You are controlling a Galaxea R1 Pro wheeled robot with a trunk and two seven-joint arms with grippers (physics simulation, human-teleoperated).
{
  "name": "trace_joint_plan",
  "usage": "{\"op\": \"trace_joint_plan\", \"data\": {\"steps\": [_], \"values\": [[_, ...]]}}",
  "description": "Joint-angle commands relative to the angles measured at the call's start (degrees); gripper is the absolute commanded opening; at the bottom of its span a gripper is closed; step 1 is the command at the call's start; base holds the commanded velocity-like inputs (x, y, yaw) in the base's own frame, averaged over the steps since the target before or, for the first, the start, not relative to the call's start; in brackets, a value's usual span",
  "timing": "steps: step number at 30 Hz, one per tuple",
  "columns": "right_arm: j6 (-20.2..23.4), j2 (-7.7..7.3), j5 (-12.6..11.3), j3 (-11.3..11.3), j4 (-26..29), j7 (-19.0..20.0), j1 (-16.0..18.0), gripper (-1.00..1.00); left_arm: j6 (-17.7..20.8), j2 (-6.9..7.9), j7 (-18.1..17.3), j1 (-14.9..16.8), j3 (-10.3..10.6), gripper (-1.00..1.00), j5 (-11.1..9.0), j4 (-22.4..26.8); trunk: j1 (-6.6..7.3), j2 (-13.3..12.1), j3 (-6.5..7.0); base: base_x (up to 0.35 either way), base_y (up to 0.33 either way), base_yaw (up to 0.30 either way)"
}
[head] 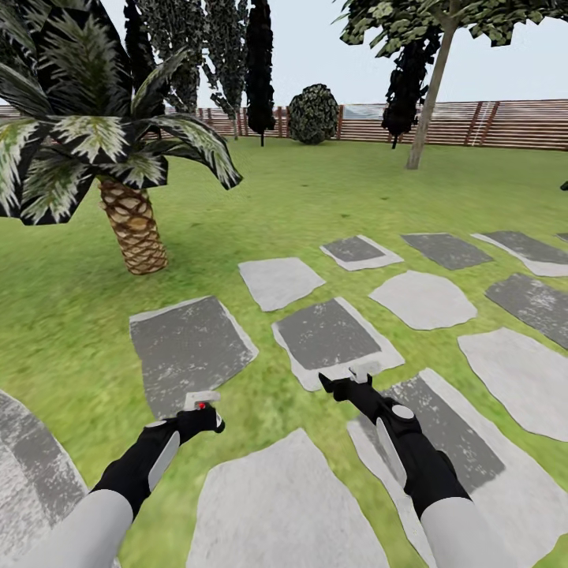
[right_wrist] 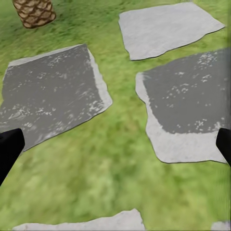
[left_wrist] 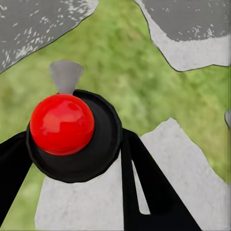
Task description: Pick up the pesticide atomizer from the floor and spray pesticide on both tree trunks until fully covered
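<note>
The robot stands on a garden lawn [head: 315, 197] of green grass set with irregular grey paving slabs [head: 188, 347], some pale and some darker and speckled. Both arms reach forward and low over the slabs in the head view.

The left pincer [head: 203, 404] is held above the near edge of a dark slab. A small red spot shows at its tip, and the left wrist view shows this as a glossy red ball [left_wrist: 61, 124] seated in a round black housing, with a grey cone-shaped part just beyond it. Whether the left pincer is open or closed cannot be told from these views.

The right pincer [head: 353, 380] hovers over the edge of another dark slab [head: 330, 335]. In the right wrist view its two black fingertips [right_wrist: 9, 149] sit at opposite edges of the picture, spread wide apart with nothing between them but grass and slabs.

A short palm [head: 134, 225] with a scaly orange-brown trunk and drooping fronds stands to the front left, on the grass.

Far ahead on the right, a tall tree [head: 465, 20] rises with a smooth, leaning grey-brown trunk [head: 430, 102] and ragged dark foliage high up. A round dark bush [head: 313, 115] and tall dark narrow trees stand before the brown slatted fence [head: 505, 124] that closes the lawn at the back.
</note>
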State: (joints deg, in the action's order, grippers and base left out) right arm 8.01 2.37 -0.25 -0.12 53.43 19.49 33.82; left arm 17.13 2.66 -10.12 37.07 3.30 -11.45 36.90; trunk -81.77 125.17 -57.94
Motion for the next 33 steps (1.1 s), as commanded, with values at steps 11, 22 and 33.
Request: {"op": "trace_joint_plan", "data": {"steps": [11,22,33], "values": [[0.3,0.0,0.0,-0.1,-0.2,0.1,0.0,1.0,0.3,0.07,0.2,0.0,0.2,-1.0,-0.6,0.1,-0.02,0.0,-0.05,0.258,-0.207,-0.198],[0.3,-0.07,0.0,-0.1,-0.1,0.1,0.0,1.0,0.3,0.07,0.2,0.0,0.2,-1.0,-0.7,0.0,-0.02,0.0,-0.05,0.28,-0.204,-0.299],[0.3,-1.34,0.1,-4.0,0.1,0.1,0.0,1.0,0.3,0.15,0.2,0.0,0.2,-1.0,-0.6,0.1,-0.02,0.0,-0.17,0.282,-0.204,-0.299]]}}
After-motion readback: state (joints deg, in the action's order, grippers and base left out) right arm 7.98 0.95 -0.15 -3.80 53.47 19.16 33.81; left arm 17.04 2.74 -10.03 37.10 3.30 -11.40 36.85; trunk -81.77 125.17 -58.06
